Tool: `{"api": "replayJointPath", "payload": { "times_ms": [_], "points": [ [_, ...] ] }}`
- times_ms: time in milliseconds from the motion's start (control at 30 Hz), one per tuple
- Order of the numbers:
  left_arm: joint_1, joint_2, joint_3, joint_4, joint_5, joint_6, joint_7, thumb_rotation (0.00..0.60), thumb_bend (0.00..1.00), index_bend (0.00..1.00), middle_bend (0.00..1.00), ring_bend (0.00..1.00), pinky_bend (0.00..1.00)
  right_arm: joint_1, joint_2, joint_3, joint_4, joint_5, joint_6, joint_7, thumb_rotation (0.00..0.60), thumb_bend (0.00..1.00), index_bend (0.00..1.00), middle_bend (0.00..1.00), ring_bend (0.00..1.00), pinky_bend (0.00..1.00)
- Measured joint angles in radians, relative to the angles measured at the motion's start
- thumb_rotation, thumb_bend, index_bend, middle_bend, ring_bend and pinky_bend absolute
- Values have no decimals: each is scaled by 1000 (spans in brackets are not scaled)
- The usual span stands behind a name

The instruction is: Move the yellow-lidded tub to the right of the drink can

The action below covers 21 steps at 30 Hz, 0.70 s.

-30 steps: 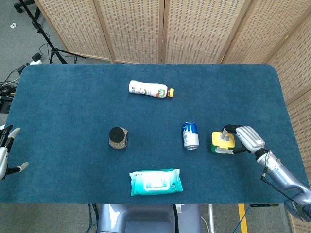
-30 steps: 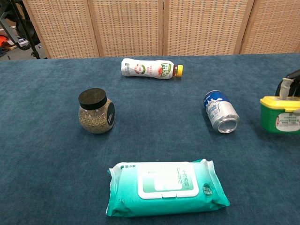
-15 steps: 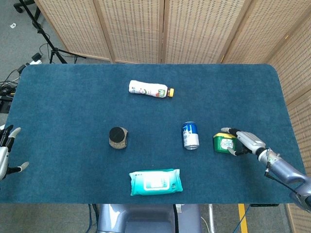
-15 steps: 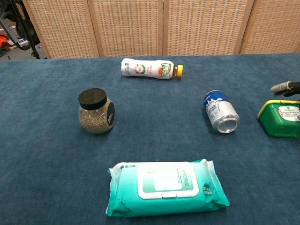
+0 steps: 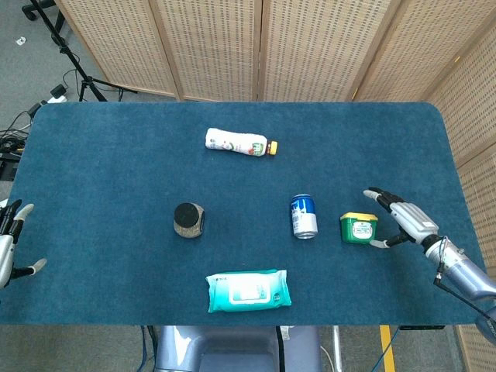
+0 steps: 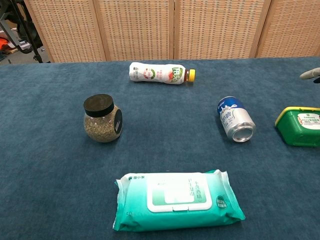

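Green plastic tub with yellow lid (image 5: pixel 359 229): resting right of blue-and-white drink can (image 5: pixel 303 216). Right hand (image 5: pixel 403 219): fingers spread, empty, beside tub. Placement seemingly complete; next, withdraw.

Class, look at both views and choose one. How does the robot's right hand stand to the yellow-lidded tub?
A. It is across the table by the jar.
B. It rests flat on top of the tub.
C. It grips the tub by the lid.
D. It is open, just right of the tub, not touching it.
D: in the head view the right hand is spread open beside the tub, with table showing between them.
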State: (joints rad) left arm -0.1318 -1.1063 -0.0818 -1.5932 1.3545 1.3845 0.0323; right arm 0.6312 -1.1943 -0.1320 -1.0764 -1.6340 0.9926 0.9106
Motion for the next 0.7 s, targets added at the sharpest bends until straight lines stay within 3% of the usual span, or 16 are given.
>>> {"api": "replayJointPath", "payload": {
  "times_ms": [300, 500, 600, 700],
  "points": [
    [-1, -1, 1, 0, 2, 0, 3, 600, 0, 0, 0, 0, 0, -83, -48, 27, -56, 40, 90, -338, 600, 0, 0, 0, 0, 51],
    [-2, 0, 0, 2, -3, -5, 0, 600, 0, 0, 0, 0, 0, -103, -137, 59, -42, 66, 102, -438, 600, 0, 0, 12, 0, 51],
    [-2, 0, -1, 3, -5, -6, -2, 600, 0, 0, 0, 0, 0, -100, -164, 74, -22, 78, 92, -452, 600, 0, 4, 70, 22, 92],
    [-2, 0, -2, 3, -6, -6, -3, 600, 0, 0, 0, 0, 0, -97, -195, 89, 9, 89, 85, -473, 600, 0, 123, 191, 142, 173]
  ]
}}
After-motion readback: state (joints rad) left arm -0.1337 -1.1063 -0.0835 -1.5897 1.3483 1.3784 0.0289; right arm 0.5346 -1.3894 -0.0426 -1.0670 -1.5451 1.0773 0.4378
